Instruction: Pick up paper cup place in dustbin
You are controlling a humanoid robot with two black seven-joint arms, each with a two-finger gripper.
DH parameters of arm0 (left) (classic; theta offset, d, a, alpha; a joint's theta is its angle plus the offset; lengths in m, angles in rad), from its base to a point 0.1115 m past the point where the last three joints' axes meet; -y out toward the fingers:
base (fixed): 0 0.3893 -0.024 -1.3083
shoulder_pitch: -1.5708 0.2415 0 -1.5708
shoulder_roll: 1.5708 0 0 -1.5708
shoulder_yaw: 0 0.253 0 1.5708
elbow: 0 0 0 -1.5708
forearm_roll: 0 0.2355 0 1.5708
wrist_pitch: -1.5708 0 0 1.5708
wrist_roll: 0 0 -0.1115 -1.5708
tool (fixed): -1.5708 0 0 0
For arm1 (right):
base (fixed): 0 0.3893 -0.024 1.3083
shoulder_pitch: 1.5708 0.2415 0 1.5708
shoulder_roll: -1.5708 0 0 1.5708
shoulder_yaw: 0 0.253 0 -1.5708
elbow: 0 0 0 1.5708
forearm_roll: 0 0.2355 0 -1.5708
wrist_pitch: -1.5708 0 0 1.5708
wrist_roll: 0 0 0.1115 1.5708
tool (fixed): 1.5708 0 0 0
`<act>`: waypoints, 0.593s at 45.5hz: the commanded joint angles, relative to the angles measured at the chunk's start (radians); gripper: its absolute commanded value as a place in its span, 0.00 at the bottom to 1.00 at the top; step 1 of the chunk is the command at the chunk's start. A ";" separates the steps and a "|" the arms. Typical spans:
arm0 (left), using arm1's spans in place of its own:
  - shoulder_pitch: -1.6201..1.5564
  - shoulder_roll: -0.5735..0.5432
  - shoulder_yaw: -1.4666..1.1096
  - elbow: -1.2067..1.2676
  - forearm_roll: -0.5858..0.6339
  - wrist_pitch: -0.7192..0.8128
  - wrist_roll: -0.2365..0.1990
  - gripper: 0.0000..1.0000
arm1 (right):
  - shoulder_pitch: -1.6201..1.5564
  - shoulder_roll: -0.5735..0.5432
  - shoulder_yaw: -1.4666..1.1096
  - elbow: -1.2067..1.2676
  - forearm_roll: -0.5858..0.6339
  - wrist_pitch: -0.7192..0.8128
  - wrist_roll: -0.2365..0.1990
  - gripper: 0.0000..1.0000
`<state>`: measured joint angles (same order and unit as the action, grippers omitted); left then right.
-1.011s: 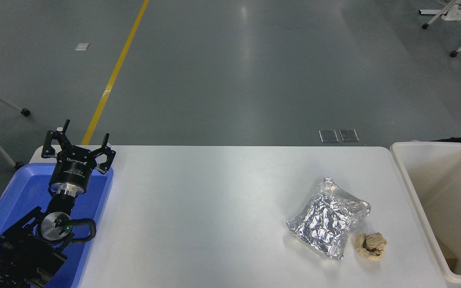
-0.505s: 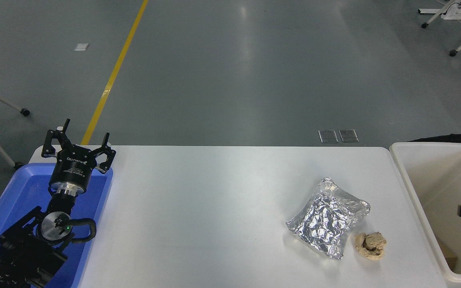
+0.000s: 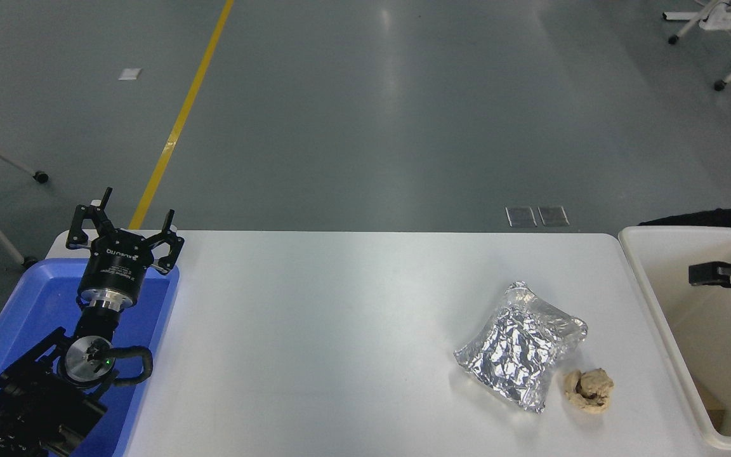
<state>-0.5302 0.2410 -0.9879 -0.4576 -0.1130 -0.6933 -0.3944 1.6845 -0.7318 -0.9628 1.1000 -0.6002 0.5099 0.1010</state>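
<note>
The dustbin [image 3: 657, 298] is standing at the right end of the tabletop [image 3: 340, 317], its deep cream walls running out of view on the right. Inside it, only a brown patch is showing at the near corner; the cup is not visible anywhere in this view, so I cannot tell where it is lying. The right gripper [image 3: 711, 275] is reaching in from the right edge and hovering over the bin's far half. Only a dark tip is showing, so I cannot tell how its fingers are set. At the left end, a blue tray [image 3: 35, 298] is sitting under the parked left arm, whose gripper [image 3: 125, 223] is pointing away from the camera with its fingers spread apart and holding nothing. Between the two containers, a foil bag [image 3: 521, 346] is lying on the tabletop near the bin, with a tan paper wad [image 3: 589, 390] just beside its near right corner.
</note>
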 commanded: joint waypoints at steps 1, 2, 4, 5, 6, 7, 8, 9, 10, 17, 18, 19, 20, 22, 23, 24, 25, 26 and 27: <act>0.001 0.000 0.000 0.000 0.000 0.001 -0.001 1.00 | 0.339 0.167 -0.083 0.219 0.278 0.276 -0.006 1.00; 0.001 0.000 0.000 0.000 0.000 0.001 -0.001 1.00 | 0.353 0.189 -0.082 0.221 0.295 0.276 -0.006 1.00; 0.002 0.000 0.000 0.000 0.000 0.003 -0.003 1.00 | 0.377 0.235 -0.082 0.221 0.321 0.276 -0.006 1.00; 0.002 0.000 0.000 0.000 0.000 0.003 -0.003 1.00 | 0.389 0.258 -0.082 0.221 0.333 0.276 -0.007 1.00; 0.002 0.000 0.000 0.000 0.000 0.003 -0.003 1.00 | 0.402 0.279 -0.082 0.222 0.345 0.276 -0.007 1.00; 0.002 0.000 0.000 0.000 0.000 0.003 -0.003 1.00 | 0.411 0.297 -0.082 0.225 0.355 0.276 -0.007 1.00; 0.002 0.000 0.000 0.000 0.000 0.003 -0.003 1.00 | 0.420 0.314 -0.080 0.225 0.364 0.276 -0.007 1.00; 0.002 0.000 0.000 0.000 -0.002 0.003 -0.003 1.00 | 0.429 0.327 -0.077 0.227 0.370 0.276 -0.006 1.00; 0.002 0.000 0.000 0.000 -0.001 0.003 -0.003 1.00 | 0.438 0.340 -0.073 0.227 0.378 0.276 -0.006 1.00; 0.002 0.000 0.000 0.000 -0.002 0.003 -0.004 1.00 | 0.503 0.390 -0.065 0.276 0.416 0.276 -0.006 1.00; 0.004 0.000 0.000 0.000 -0.002 0.003 -0.003 1.00 | 0.515 0.390 -0.066 0.288 0.421 0.276 -0.006 1.00; 0.004 0.000 0.000 0.000 -0.002 0.003 -0.004 1.00 | 0.526 0.390 -0.066 0.299 0.424 0.276 -0.006 1.00; 0.002 0.000 0.000 0.000 -0.002 0.005 -0.004 1.00 | 0.538 0.390 -0.066 0.310 0.424 0.276 -0.006 1.00; 0.004 0.000 0.000 0.000 -0.002 0.003 -0.004 1.00 | 0.561 0.390 -0.066 0.328 0.424 0.276 -0.006 1.00; 0.004 0.000 0.000 0.000 -0.002 0.003 -0.004 1.00 | 0.572 0.388 -0.066 0.336 0.425 0.276 -0.006 1.00; 0.004 0.000 0.000 0.000 -0.002 0.003 -0.004 1.00 | 0.583 0.388 -0.066 0.343 0.425 0.276 -0.006 1.00; 0.004 0.000 0.000 0.000 -0.002 0.005 -0.004 1.00 | 0.593 0.385 -0.066 0.351 0.425 0.276 -0.007 1.00; 0.004 0.000 0.000 0.000 -0.002 0.003 -0.004 1.00 | 0.603 0.384 -0.068 0.356 0.425 0.276 -0.007 1.00; 0.004 0.000 0.000 0.000 -0.002 0.005 -0.004 1.00 | 0.609 0.382 -0.070 0.362 0.425 0.276 -0.009 1.00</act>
<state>-0.5269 0.2408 -0.9879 -0.4572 -0.1148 -0.6903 -0.3980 2.1701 -0.3863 -1.0276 1.3763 -0.2181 0.7693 0.0953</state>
